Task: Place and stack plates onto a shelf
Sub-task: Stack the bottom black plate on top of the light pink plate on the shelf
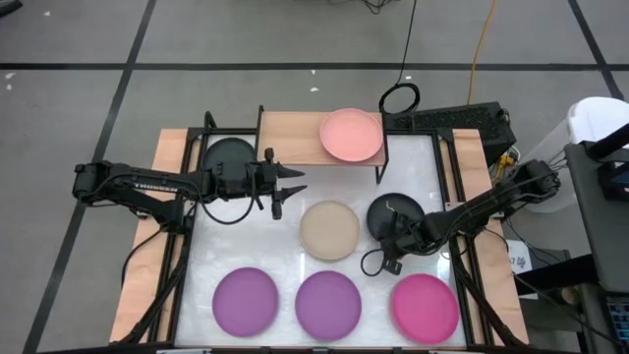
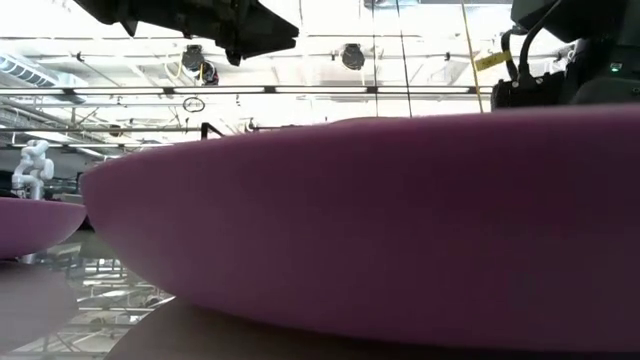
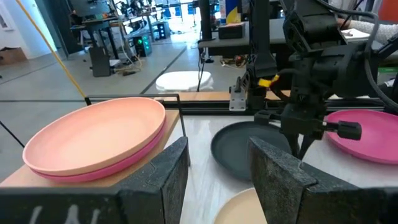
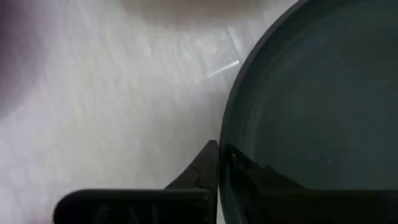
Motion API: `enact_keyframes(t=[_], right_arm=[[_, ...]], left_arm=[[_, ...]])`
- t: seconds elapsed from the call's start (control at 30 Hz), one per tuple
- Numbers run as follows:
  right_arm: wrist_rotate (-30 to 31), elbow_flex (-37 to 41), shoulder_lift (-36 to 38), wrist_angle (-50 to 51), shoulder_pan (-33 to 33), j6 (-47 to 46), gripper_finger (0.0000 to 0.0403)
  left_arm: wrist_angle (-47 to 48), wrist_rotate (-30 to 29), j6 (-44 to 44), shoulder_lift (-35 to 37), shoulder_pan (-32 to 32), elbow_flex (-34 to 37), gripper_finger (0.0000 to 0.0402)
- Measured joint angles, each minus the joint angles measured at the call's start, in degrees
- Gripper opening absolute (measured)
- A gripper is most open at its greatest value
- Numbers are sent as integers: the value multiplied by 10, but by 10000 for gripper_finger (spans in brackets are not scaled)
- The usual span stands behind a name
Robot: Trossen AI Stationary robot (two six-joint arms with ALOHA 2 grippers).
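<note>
The shelf (image 1: 295,138) stands at the table's far edge. On its right half a peach plate (image 1: 351,136) rests on a magenta pink plate (image 3: 134,155). A black plate (image 1: 393,211) lies flat on the table in front of the shelf, and my right gripper (image 1: 396,236) is shut on its near rim. The beige plate (image 1: 329,229) lies at the centre. Two purple plates (image 1: 246,300) (image 1: 328,303) and a magenta plate (image 1: 425,307) lie along the near edge. Another black plate (image 1: 228,155) lies left of the shelf. My left gripper (image 1: 295,187) hovers open above the table, pointing right. My right gripper pinches the black plate's rim (image 4: 227,149) on its near side, one finger (image 4: 202,165) outside the rim and the other inside the plate's hollow. The fingers slant down from the table's right side. The plate's bottom lies on the table.
The shelf's left half (image 1: 285,133) is bare wood. In the low view, the nearest purple plate (image 2: 380,230) blocks most of the sight across the table. Cables and a dark box (image 1: 462,123) lie past the far right corner.
</note>
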State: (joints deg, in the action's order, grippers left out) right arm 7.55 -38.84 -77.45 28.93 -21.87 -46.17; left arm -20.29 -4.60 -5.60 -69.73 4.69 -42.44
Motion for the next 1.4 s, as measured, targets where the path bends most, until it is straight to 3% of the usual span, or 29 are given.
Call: enact_keyframes(t=[0.3, 0.57, 0.87, 1.07, 1.23, 1.4], right_arm=[[36, 1, 97, 1, -9, 3, 1], [116, 1, 195, -30, -12, 31, 0], [135, 1, 268, -183, -11, 185, 0], [111, 1, 297, -311, -8, 301, 0], [72, 1, 305, -410, 16, 394, 0], [72, -13, 304, -421, 68, 471, 0]], left_arm=[[7, 0, 1, 0, 0, 0, 170], [13, 0, 1, 0, 0, 0, 170], [12, 0, 1, 0, 0, 0, 170], [12, 0, 1, 0, 0, 0, 170], [12, 0, -1, 0, 0, 0, 170], [4, 0, -1, 0, 0, 0, 170]])
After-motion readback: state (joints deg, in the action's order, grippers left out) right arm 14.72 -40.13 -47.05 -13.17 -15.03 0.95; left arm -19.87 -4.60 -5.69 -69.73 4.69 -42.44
